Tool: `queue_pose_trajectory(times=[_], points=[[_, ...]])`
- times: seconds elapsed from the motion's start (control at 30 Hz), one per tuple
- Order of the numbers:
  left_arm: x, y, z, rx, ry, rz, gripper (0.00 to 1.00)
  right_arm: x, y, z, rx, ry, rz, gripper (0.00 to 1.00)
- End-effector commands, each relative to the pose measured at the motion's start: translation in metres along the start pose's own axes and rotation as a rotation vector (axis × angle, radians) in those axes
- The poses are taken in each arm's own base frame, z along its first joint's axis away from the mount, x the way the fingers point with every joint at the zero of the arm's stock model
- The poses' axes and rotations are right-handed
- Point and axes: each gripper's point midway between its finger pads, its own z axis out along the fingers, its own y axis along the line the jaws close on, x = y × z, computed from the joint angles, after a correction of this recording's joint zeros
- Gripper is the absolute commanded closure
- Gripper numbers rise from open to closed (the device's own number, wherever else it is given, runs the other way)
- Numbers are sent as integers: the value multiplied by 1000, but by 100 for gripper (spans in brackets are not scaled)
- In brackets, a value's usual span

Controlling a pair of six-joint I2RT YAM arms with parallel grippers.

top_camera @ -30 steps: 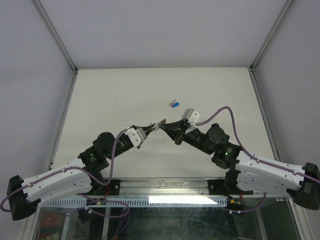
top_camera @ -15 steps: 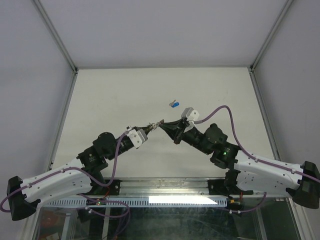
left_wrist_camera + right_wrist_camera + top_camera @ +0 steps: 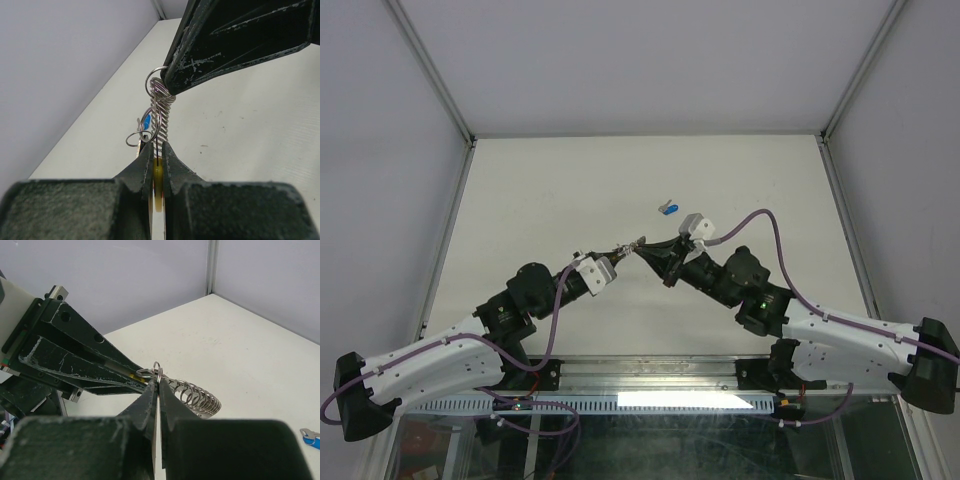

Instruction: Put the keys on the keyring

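My left gripper [image 3: 622, 251] and right gripper [image 3: 645, 246] meet tip to tip above the table's middle. The left gripper [image 3: 157, 148] is shut on the yellow segment [image 3: 158, 172] of the keyring [image 3: 163, 107], a silvery coiled ring standing up from its jaws. My right gripper [image 3: 158, 381] is shut on a small wire ring [image 3: 157, 371] at the coil's [image 3: 197, 396] end; the right fingers [image 3: 235, 40] press on the coil's top. Another small loop [image 3: 137, 138] hangs by the left finger. A blue-headed key [image 3: 669, 209] lies on the table beyond. A silver key shows beside it.
White table [image 3: 540, 200] with grey walls on three sides and metal posts at the back corners. Both arms' purple cables arc over the near part. The blue-headed key [image 3: 310, 435] lies beyond the right gripper.
The right gripper, still joined to the left at the keyring, has drifted slightly left and up the top view; the left has hardly moved. The right arm has stretched further forward. Both grips are unchanged.
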Motion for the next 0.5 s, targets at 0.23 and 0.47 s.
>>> queue_pose_trajectory(times=[0.23,0.47], points=[[-29,2,1,20,-81,7,100,-40,-7,2,49,-145,40,100],[-28,1,1,21,-77,7,100,-40,-10,3,69,-149,40,100]])
